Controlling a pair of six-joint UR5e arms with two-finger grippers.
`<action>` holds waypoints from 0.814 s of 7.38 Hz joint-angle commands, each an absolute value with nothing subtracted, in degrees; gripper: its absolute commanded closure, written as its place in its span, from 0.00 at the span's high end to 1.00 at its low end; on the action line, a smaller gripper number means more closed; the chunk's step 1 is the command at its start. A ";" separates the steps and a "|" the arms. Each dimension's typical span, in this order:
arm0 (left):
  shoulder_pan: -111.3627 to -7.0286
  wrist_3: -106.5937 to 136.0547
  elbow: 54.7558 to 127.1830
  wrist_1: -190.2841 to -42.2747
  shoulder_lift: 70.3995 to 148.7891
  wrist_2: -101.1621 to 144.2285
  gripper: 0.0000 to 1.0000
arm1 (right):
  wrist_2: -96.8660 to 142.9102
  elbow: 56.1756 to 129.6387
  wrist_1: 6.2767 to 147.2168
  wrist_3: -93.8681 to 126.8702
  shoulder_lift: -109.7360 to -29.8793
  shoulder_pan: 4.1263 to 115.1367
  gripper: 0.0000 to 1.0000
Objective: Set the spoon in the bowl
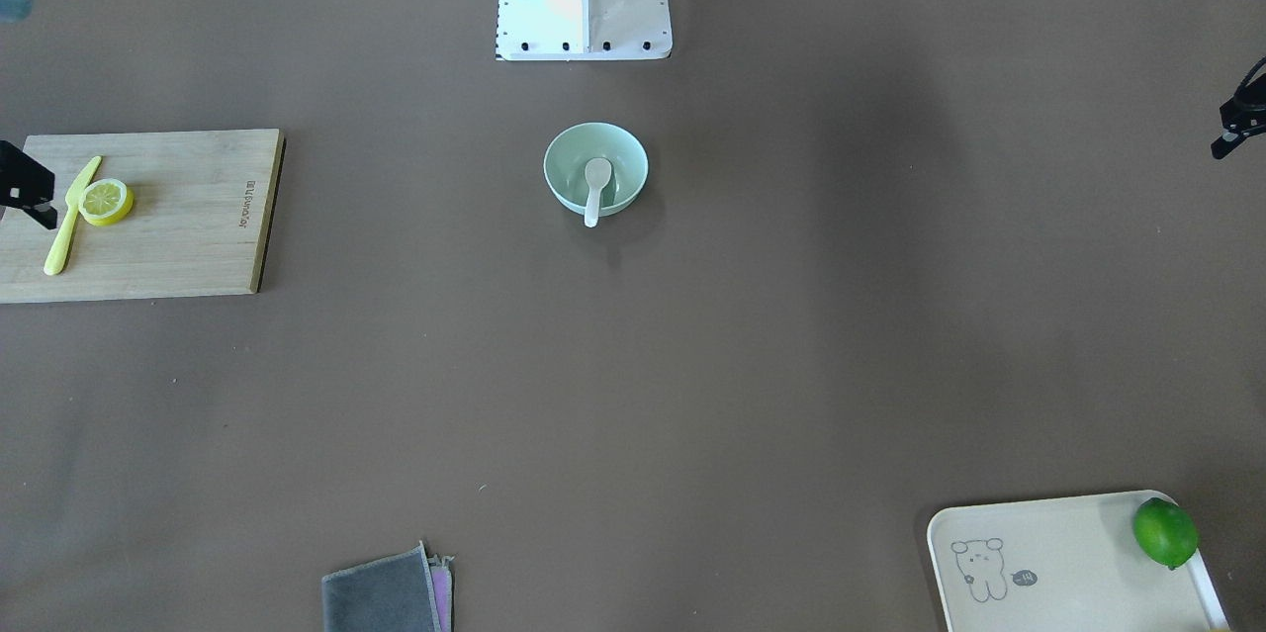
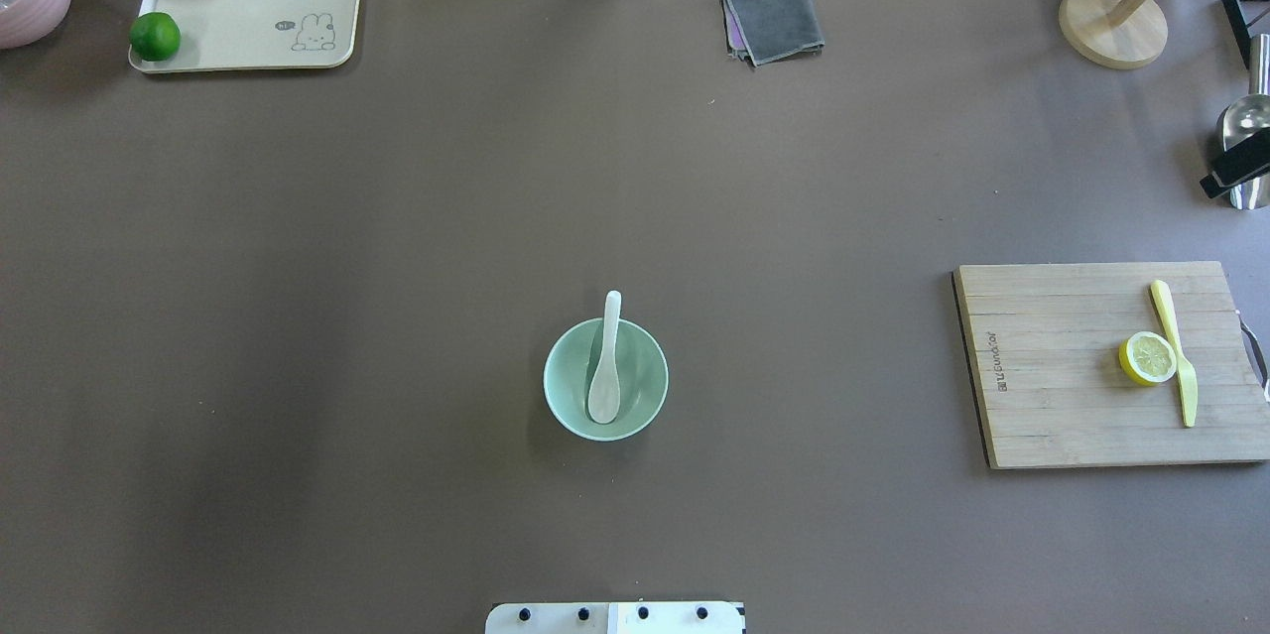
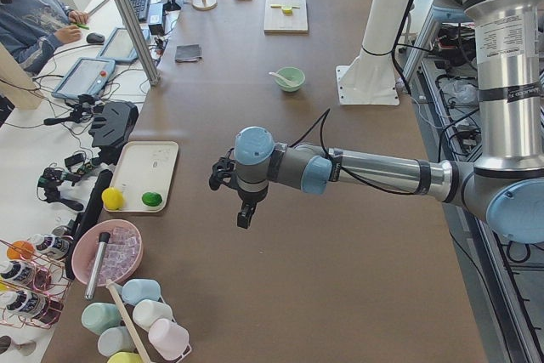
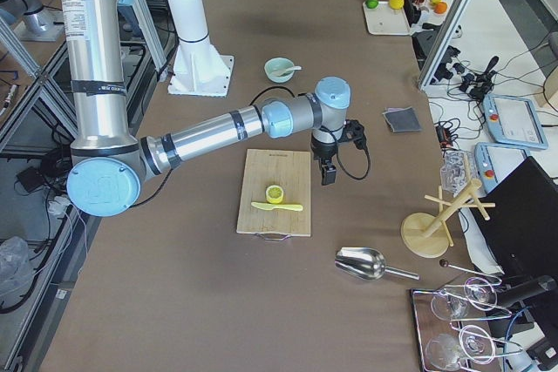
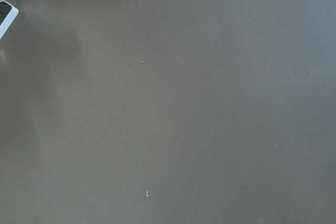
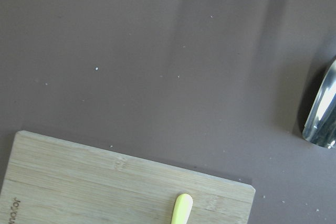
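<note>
Judging the placement done: the small glossy white soup spoon (image 2: 605, 366) lies inside the small round pale mint-green bowl (image 2: 650, 361), mid-bench, just beyond the robot's base.

To finish well, keep both arms wide so nothing nudges the handle. The spoon looks stable, so no regrasp seems needed.

The scoop sits low against the bowl's near inner wall. The handle leans on the far rim and overhangs it. Long axis runs near to far, tipped slightly right at the handle end.

Both arms are well apart from the bowl. The left gripper (image 3: 245, 214) hangs over bare bench at the left. The right gripper (image 4: 329, 172) is near the pale wooden cutting board (image 2: 1072, 366) at the right. Cannot tell how wide either stands, but neither holds anything.
</note>
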State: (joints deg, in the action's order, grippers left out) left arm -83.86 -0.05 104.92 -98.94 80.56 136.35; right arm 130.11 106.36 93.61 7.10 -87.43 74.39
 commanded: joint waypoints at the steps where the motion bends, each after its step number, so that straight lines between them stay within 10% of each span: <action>1: -84.64 0.35 102.41 -98.79 80.42 137.37 0.98 | 131.22 105.12 93.43 4.66 -88.32 78.03 1.00; 6: -84.99 0.62 100.37 -98.88 80.33 136.93 0.98 | 132.80 105.20 92.90 5.10 -90.08 80.16 1.00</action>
